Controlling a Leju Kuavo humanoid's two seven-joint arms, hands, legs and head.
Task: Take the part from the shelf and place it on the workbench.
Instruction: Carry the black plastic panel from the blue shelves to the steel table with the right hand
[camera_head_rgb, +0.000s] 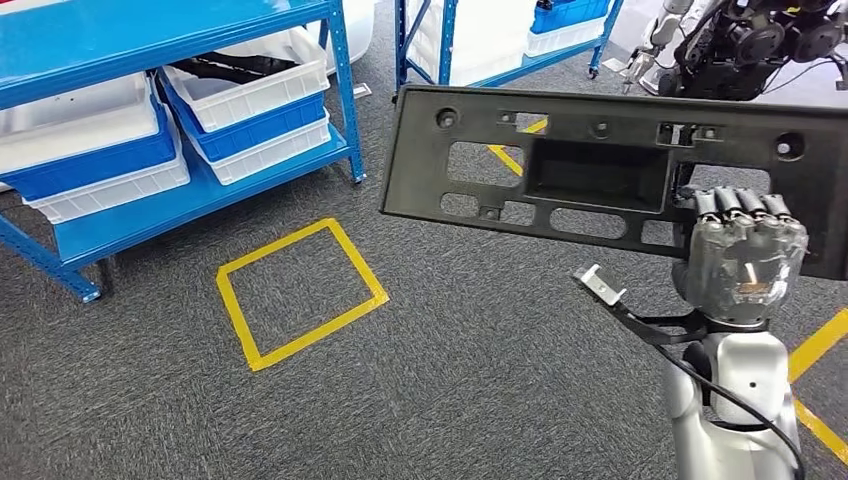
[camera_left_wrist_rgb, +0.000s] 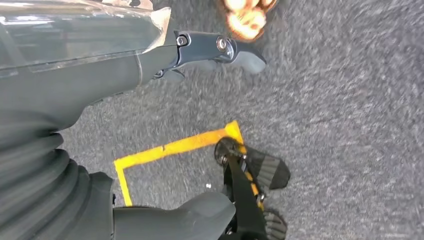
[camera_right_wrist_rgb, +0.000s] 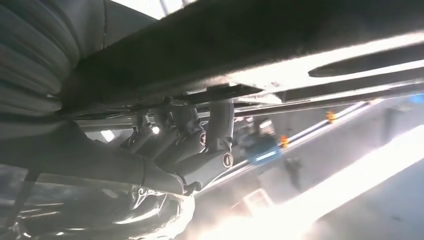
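The black plastic panel (camera_head_rgb: 610, 170), a long flat part with cut-outs, was in the air over the grey carpet (camera_head_rgb: 480, 380), held roughly level and tilted a little. The right hand (camera_head_rgb: 742, 258) gripped its lower edge near one end, fingers hooked over the rim; the right wrist view showed those fingers (camera_right_wrist_rgb: 200, 140) curled up against the panel's dark underside. The left hand (camera_left_wrist_rgb: 165, 100) hung over the carpet with its fingers apart and nothing in them. A square of yellow tape (camera_head_rgb: 300, 292) marked the floor below and to the left of the panel. Beyond it stood a blue shelf (camera_head_rgb: 190, 190) carrying white and blue bins (camera_head_rgb: 250, 100).
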